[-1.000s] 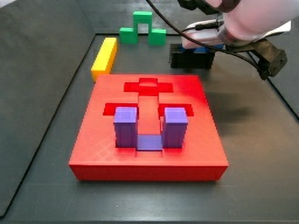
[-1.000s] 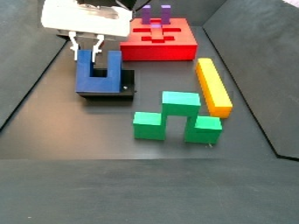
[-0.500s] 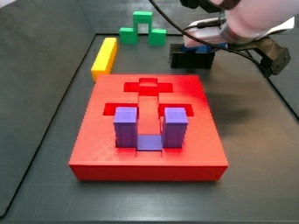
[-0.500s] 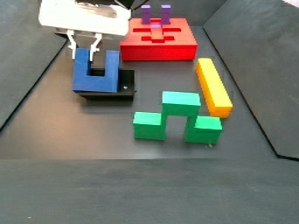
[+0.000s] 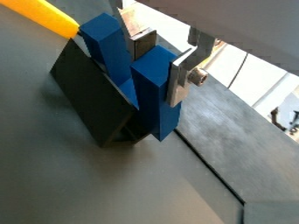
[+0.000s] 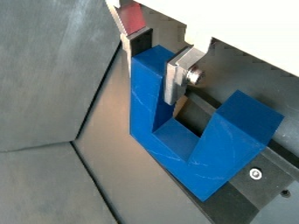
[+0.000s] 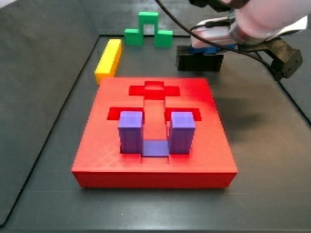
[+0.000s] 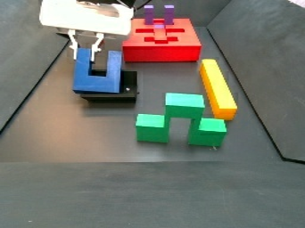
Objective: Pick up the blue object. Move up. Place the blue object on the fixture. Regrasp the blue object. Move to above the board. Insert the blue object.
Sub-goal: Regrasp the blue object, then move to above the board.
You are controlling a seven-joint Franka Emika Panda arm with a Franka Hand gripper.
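The blue object stands on the fixture with its two arms pointing up, at the far side of the dark desk from the green block and yellow bar. The gripper hangs directly above it, its silver fingers straddling one arm of the blue object; in both wrist views the plates lie against that arm, so the gripper is closed on it. The board, a red slab, rests flat on the desk and carries a purple U-shaped block seated upright in one recess; a cross-shaped recess beside it is bare. In a side view the blue object is largely hidden behind the arm and its cables.
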